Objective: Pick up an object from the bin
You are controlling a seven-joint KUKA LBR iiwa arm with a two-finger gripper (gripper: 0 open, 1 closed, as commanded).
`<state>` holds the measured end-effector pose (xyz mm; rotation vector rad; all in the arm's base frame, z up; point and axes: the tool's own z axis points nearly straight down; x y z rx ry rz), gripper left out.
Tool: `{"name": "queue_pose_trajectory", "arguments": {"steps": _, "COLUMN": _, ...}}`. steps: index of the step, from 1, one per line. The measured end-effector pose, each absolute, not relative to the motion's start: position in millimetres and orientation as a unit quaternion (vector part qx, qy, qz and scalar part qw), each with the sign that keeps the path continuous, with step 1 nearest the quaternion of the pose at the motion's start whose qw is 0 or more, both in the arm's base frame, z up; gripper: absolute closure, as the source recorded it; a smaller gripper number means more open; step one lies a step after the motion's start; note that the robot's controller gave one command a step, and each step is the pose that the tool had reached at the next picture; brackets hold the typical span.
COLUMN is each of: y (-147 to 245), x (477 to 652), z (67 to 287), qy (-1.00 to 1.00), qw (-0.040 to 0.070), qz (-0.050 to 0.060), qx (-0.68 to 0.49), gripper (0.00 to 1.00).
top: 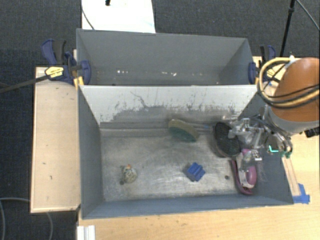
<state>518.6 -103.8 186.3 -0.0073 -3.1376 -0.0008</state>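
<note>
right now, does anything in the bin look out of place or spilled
Nothing looks spilled or broken. The brush lies by the back wall, and the blue block and a small mottled lump sit apart on the floor. Only the purple thing sits tight against the right wall, under the gripper.

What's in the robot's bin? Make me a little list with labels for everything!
container: grey metal bin
gripper: at the bin's right end, over the purple looped thing
front right corner: purple looped thing
left of the gripper: black rounded thing
back middle: brush with a pale green head
front middle: small blue block
front left: small brownish lump
</note>
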Motion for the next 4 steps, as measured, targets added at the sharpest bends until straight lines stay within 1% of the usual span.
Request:
{"name": "queue_pose_trajectory", "arguments": {"steps": 1, "y": -109.7, "x": 589.9, "z": 79.3, "qy": -0.995, "qw": -0.001, "qz": 0.0, "qx": 0.101, "gripper": 0.0}}
{"name": "queue_pose_trajectory", "arguments": {"steps": 2, "y": -110.5, "x": 590.9, "z": 83.6, "qy": -0.995, "qw": -0.004, "qz": 0.001, "qx": 0.102, "gripper": 1.0}}
{"name": "queue_pose_trajectory", "arguments": {"steps": 3, "y": -71.5, "x": 569.5, "z": 305.0, "qy": -0.938, "qw": -0.005, "qz": 0.002, "qx": 0.345, "gripper": 1.0}}
{"name": "queue_pose_trajectory", "arguments": {"steps": 4, "y": -72.4, "x": 570.0, "z": 368.8, "qy": -0.904, "qw": -0.004, "qz": 0.002, "qx": 0.427, "gripper": 1.0}}
